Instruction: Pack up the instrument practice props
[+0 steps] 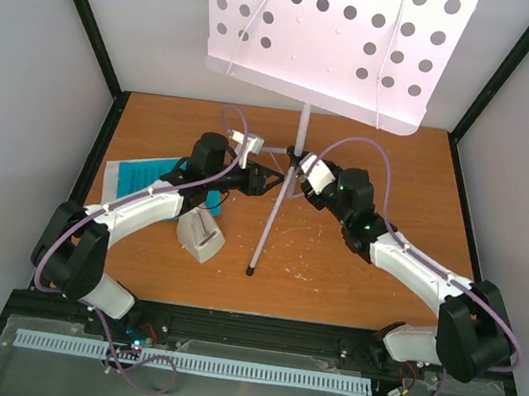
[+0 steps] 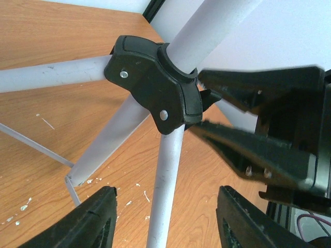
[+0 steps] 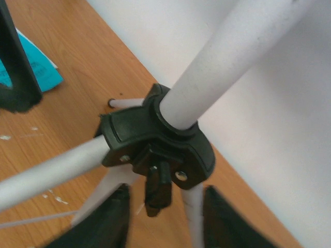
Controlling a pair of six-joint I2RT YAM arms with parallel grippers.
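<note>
The white perforated music stand (image 1: 333, 33) stands on its thin tripod at the back middle of the table. Its black leg hub (image 1: 294, 153) shows close up in the left wrist view (image 2: 155, 77) and the right wrist view (image 3: 155, 144). My left gripper (image 1: 271, 181) is open, with one white tripod leg (image 2: 165, 191) between its fingers (image 2: 95, 222), untouched. My right gripper (image 1: 308, 170) is open just under the hub, its fingers (image 3: 227, 222) on either side of the black clamp lever (image 3: 158, 188). Blue sheet-music pages (image 1: 137, 178) lie at the left. The white metronome (image 1: 200, 236) lies beside my left forearm.
The front tripod leg reaches toward me, ending in a black foot (image 1: 252, 272). White walls close the table in at the back and sides. A black rail (image 1: 258, 328) runs along the near edge. White scuffs (image 1: 298, 236) mark the wood.
</note>
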